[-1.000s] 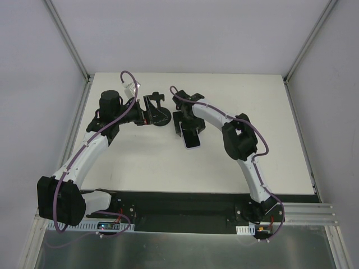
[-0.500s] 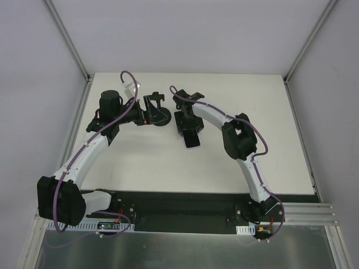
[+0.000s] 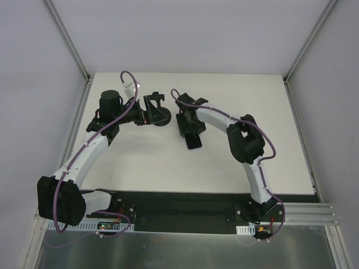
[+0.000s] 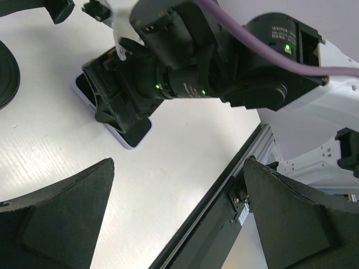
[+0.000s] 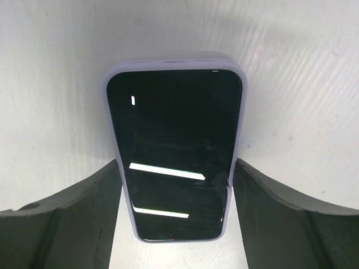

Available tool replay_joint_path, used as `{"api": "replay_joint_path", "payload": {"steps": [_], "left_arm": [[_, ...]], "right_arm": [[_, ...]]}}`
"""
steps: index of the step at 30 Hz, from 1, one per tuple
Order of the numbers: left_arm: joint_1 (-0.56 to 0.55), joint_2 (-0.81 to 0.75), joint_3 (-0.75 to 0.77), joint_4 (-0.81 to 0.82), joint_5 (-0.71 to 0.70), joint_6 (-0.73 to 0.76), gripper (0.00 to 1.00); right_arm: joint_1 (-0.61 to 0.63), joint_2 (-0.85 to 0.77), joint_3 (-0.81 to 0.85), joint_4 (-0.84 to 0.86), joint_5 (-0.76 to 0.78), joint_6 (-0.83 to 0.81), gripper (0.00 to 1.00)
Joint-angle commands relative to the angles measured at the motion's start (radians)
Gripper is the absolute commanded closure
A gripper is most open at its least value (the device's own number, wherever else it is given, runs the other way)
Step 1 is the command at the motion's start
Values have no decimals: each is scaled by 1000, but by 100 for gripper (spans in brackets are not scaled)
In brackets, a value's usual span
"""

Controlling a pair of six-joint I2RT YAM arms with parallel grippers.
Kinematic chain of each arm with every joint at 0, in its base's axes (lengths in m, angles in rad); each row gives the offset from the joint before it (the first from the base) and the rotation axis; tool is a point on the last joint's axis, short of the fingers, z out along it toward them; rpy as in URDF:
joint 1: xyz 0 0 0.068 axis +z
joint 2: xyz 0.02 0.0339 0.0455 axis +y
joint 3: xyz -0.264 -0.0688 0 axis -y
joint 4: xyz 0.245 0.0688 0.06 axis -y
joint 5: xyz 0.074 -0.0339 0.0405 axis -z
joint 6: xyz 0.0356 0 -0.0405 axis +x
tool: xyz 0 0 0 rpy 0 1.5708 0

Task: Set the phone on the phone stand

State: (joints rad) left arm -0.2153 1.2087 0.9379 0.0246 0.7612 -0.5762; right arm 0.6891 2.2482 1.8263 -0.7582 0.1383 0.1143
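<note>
The phone [image 3: 194, 143] lies flat on the white table, dark screen up, with a pale edge. It fills the right wrist view [image 5: 174, 123]. My right gripper [image 3: 189, 129] [image 5: 177, 168] straddles the phone's middle, with its pads against the two long sides. The black phone stand [image 3: 159, 114] stands just left of the phone; its round base shows at the left edge of the left wrist view [image 4: 4, 70]. My left gripper [image 3: 144, 116] [image 4: 179, 216] is high above the table, wide open and empty.
The white table [image 3: 269, 129] is enclosed by grey walls. A black strip and metal rail [image 3: 185, 204] run along its near edge. The right arm's wrist [image 4: 185, 73] looms large in the left wrist view, above the phone [image 4: 134, 133].
My right gripper's fingers have closed in from a wider spread onto the phone's sides. The phone has shifted slightly toward the near edge. The left arm has not moved.
</note>
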Motion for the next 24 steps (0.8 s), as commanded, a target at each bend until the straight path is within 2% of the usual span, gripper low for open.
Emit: {"api": "replay_joint_path", "payload": {"steps": [1, 4, 10, 11, 16, 17, 19, 24], "left_arm": [[-6, 3, 21, 31, 32, -1, 3], [-6, 0, 21, 29, 26, 6, 3], [-6, -8, 16, 29, 17, 12, 3], [-7, -9, 15, 29, 15, 13, 2], [-9, 5, 19, 29, 21, 19, 3], [-12, 5, 21, 29, 21, 21, 3], [-25, 18, 22, 29, 21, 33, 4], [-102, 100, 90, -77, 53, 88, 13]], "right_arm": [[24, -192, -142, 173, 69, -27, 96], [24, -277, -240, 281, 75, -60, 99], [24, -474, -468, 558, 67, -163, 99], [26, -501, -511, 648, 35, -224, 99], [27, -680, -728, 801, -35, -378, 99], [27, -712, -760, 860, -107, -437, 99], [29, -794, -830, 885, -179, -479, 99], [36, -872, -820, 814, -259, -538, 99]]}}
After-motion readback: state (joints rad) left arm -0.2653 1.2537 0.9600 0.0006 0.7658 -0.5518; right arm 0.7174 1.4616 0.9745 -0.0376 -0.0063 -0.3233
